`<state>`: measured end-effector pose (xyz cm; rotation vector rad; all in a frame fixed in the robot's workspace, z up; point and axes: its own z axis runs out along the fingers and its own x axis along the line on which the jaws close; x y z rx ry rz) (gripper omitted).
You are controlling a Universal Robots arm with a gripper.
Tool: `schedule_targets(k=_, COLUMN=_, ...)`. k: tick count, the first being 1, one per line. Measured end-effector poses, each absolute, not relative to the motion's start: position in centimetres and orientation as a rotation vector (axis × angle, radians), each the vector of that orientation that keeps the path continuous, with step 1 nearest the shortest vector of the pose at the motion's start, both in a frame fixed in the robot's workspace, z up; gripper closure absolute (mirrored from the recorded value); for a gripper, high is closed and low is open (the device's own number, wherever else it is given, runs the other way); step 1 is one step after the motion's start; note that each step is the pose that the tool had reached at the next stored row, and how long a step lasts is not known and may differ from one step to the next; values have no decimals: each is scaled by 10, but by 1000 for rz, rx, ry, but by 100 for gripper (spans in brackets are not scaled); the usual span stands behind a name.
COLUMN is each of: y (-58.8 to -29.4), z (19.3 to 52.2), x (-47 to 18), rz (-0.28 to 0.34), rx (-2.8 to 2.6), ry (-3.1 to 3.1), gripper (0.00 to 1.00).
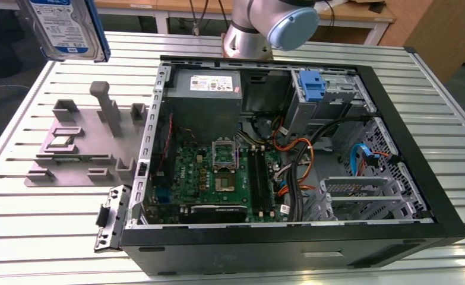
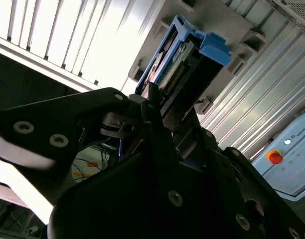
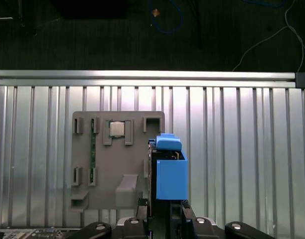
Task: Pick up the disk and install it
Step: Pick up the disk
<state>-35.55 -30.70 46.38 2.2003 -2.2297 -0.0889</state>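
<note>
Black metal gripper [image 2: 160, 107] clamped on 1 end of the disk [image 2: 185, 55], long axis running straight out from the grip. In the exterior view, held upright, high above the ribbed aluminium table [image 1: 26, 249], well apart from the open black computer case [image 1: 296, 252] toward the exterior view's right. Beneath the disk: flat grey moulded fixture plate [image 3: 117, 164]. Disk body silver, flat, rectangular; carrier rails smooth blue plastic.

The bench [image 1: 26, 237] is a flat surface of parallel ribbed aluminium slats. Two items lie directly on it:

- A grey fixture plate [image 1: 73, 148] with upright holders, toward the edge at the exterior view's left.
- An open black computer case [image 1: 280, 246] lying on its side, just beside the plate and extending toward the opposite edge.

The arm base [image 1: 246, 44] stands near the edge behind the case.
</note>
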Motion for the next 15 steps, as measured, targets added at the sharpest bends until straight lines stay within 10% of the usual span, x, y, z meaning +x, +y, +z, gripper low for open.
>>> schedule_targets(k=15, y=-307, z=476, x=-354, rz=-90, rx=2200, ry=-2229, gripper=65)
